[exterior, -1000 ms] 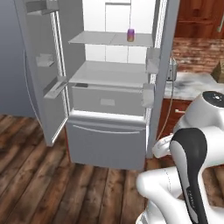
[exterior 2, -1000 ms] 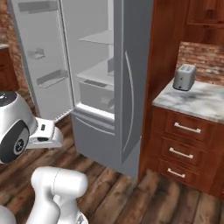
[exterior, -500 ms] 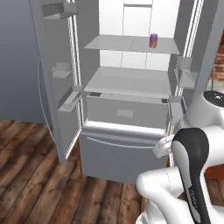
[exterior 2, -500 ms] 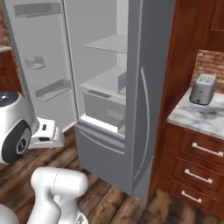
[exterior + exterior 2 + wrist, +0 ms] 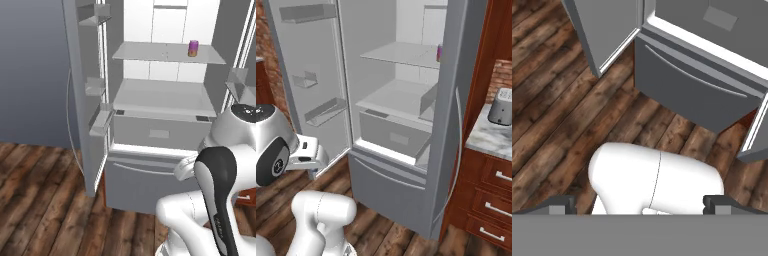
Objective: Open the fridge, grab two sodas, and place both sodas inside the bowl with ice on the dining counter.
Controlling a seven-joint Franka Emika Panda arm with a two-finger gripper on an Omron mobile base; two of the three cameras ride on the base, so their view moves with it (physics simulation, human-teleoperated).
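The fridge (image 5: pixel 160 132) stands straight ahead with both upper doors swung wide, showing its white interior and grey shelves. One purple soda (image 5: pixel 193 48) stands upright on the upper shelf, towards the right. In the right base view a sliver of this soda (image 5: pixel 439 52) peeks out beside the right door. My gripper (image 5: pixel 640 206) hangs low in front of the fridge and points down at the wood floor. It is open, its fingertips (image 5: pixel 559 205) are far apart, and it holds nothing. The shut bottom drawer (image 5: pixel 697 95) lies just beyond it. The bowl and the dining counter are out of view.
The open left door (image 5: pixel 82 75) with its shelf bins juts out on the left, and the right door (image 5: pixel 453 115) juts out on the right. A marble counter (image 5: pixel 483 140) over wooden drawers carries a toaster (image 5: pixel 502 106). A grey wall (image 5: pixel 30 70) rises to the left.
Both base views have shifted and the fridge looms larger and more central, so the base has driven closer. The gripper has stayed open and empty.
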